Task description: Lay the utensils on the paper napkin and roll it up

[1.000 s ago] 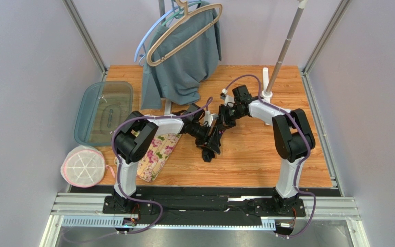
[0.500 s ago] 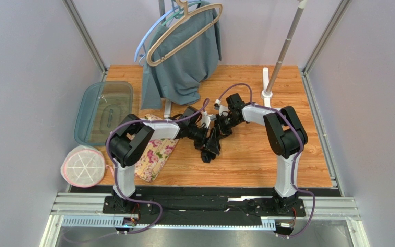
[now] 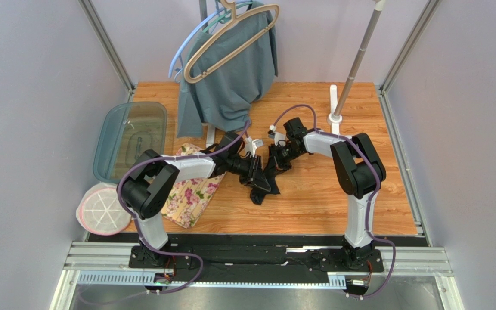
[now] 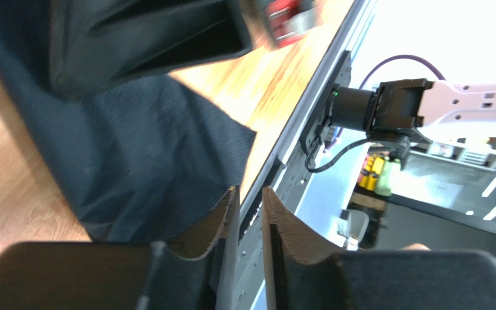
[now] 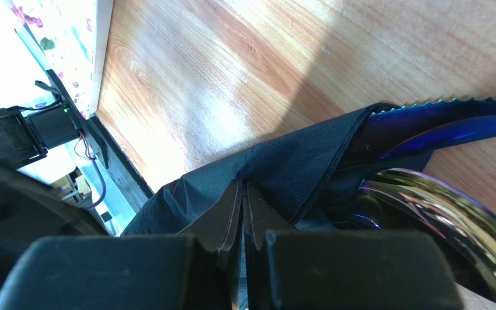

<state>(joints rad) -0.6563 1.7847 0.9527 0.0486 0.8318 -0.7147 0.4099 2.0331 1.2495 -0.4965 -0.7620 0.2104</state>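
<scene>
— Seen from above, where is the paper napkin [image 3: 261, 191] found?
— It is seen bunched on the table [image 3: 335, 194], just right of the floral mat [image 3: 192, 192]. The left hand [image 3: 255, 173] and right hand [image 3: 276, 161] are brought together over it, presumably so the bundle can be turned between them.
— And at the left wrist?
— The fingers [image 4: 213, 223] are held narrowly apart, with nothing seen between them. The black sheet is spread just beyond.
— At the right wrist?
— The fingers [image 5: 228, 213] are pressed together on a fold of the napkin. The utensils [image 5: 448, 132] are tucked beneath it, with a spoon bowl [image 5: 425, 216] and serrated blade [image 5: 438, 110] exposed. The pinch is judged to keep them wrapped.
</scene>
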